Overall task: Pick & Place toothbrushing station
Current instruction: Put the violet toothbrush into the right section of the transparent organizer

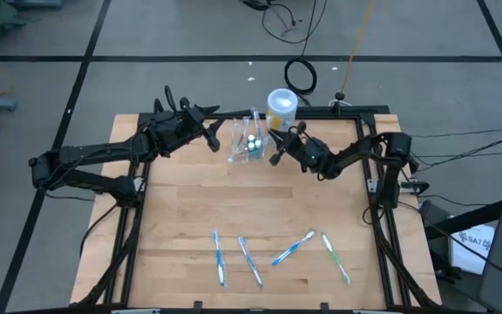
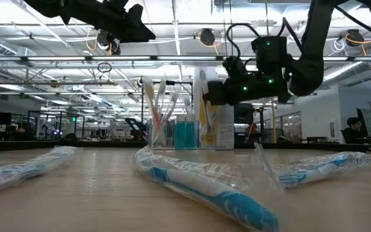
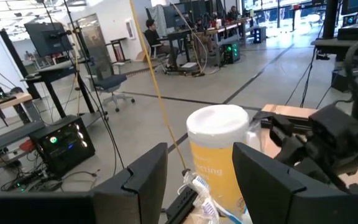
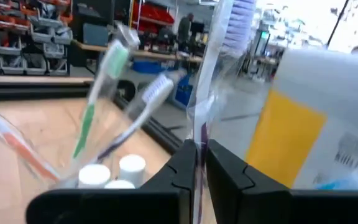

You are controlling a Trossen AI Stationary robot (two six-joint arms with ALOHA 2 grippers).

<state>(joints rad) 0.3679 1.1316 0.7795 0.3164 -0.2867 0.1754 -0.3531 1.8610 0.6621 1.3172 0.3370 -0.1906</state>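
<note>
The see-through cup (image 1: pixel 244 145) stands on the wooden table near its far edge, with several toothbrushes upright in it; it also shows in the low view (image 2: pixel 172 132) and the right wrist view (image 4: pixel 92 158). My right gripper (image 1: pixel 277 150) is just right of the cup, shut on a wrapped toothbrush (image 4: pixel 234 25). My left gripper (image 1: pixel 215 135) hangs open and empty left of the cup, above the table; its wrist view (image 3: pixel 197 180) looks past the cup at the yellow container (image 3: pixel 219 155). My right gripper pinches the wrapped toothbrush between its two fingers, on the clear wrapper around the handle (image 4: pixel 199 134). The brush stands about upright, its bristle head (image 4: pixel 236 15) above the fingers. The fingers hide its lower end, so I cannot tell whether it rests in the cup.
The yellow container with a white lid (image 1: pixel 281 106) stands right behind the cup at the far edge. Several wrapped toothbrushes (image 1: pixel 219 257) (image 1: pixel 293 249) (image 1: pixel 335 258) lie near the table's near edge. Bare wood (image 1: pixel 260 196) lies between them and the cup.
</note>
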